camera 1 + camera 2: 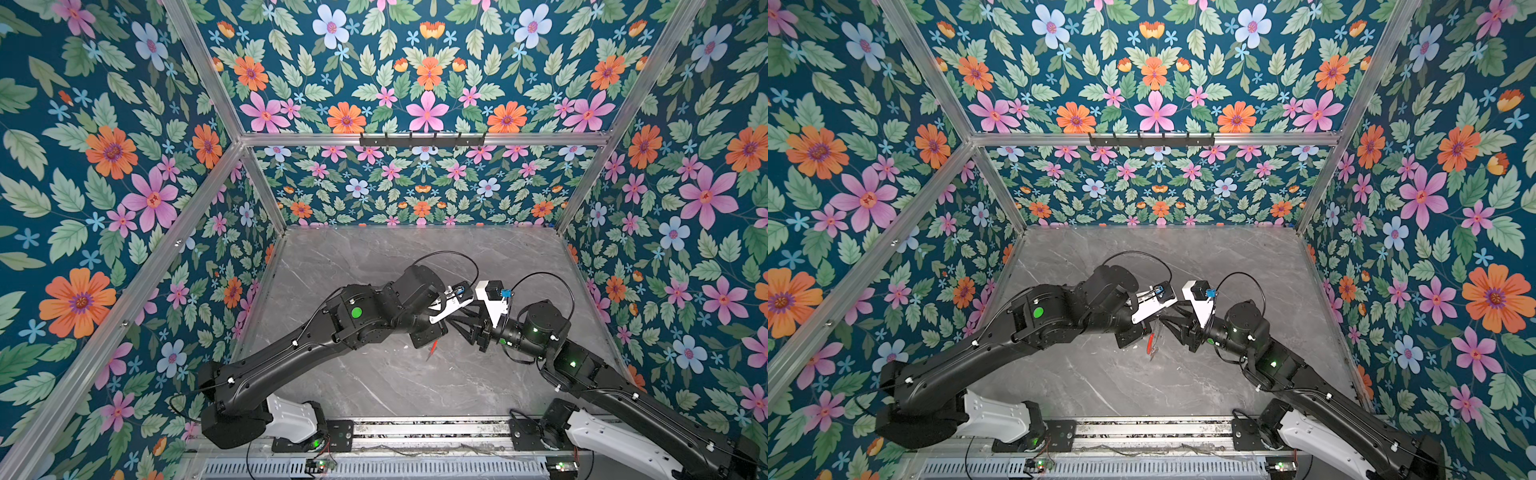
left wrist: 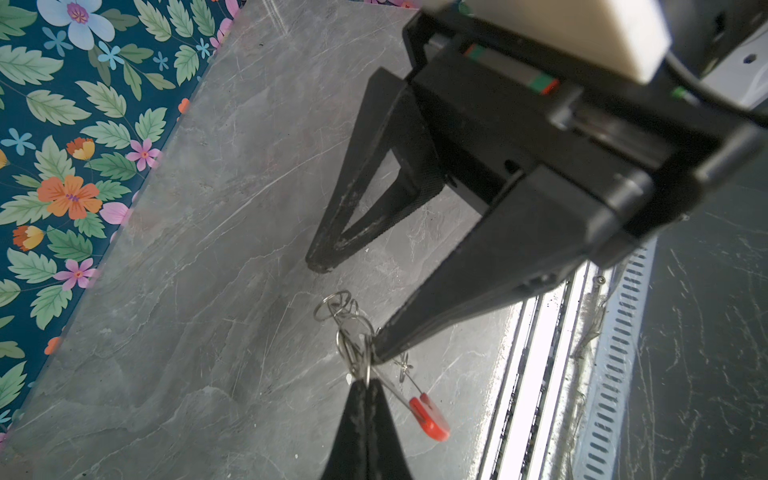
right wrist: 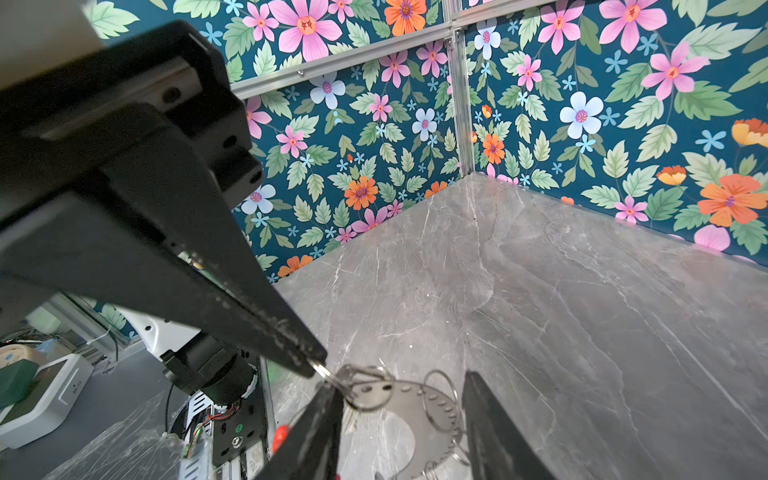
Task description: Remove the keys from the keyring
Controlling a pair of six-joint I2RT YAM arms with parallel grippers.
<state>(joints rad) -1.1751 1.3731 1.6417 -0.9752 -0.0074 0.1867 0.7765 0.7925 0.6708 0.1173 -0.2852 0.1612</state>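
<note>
The left gripper (image 2: 365, 388) is fully closed, its two tips pinched on a thin wire ring of the keyring (image 2: 351, 332). In the left wrist view this grip sits low and centre in the frame. The bunch of silvery rings fans out just above the tips, and a red piece (image 2: 430, 417) trails off to the lower right.

The right gripper (image 2: 351, 307) stands open, fingers well apart and gripping nothing. One fingertip (image 2: 380, 351) touches the ring bunch from the right and the other (image 2: 322, 259) is clear of it. In the right wrist view, the right gripper's two fingers rise from the bottom edge either side of a flat grey crescent plate (image 3: 419, 405). The plate is pierced with holes and hung with small rings. The left gripper (image 3: 313, 365) comes in from the upper left and nips a ring at the plate's end. The keys cannot be told apart from the rings in any view.

In both top views the grippers meet just below mid-frame. The red piece (image 1: 1150, 343) shows beneath them over the grey marble table (image 1: 374, 374). The keyring hangs clear of the table.

Bare table lies all round the meeting point. Flowered walls (image 1: 124, 187) close off the left, right and back. A metal rail (image 1: 415, 432) runs along the bottom edge between the arm bases.
</note>
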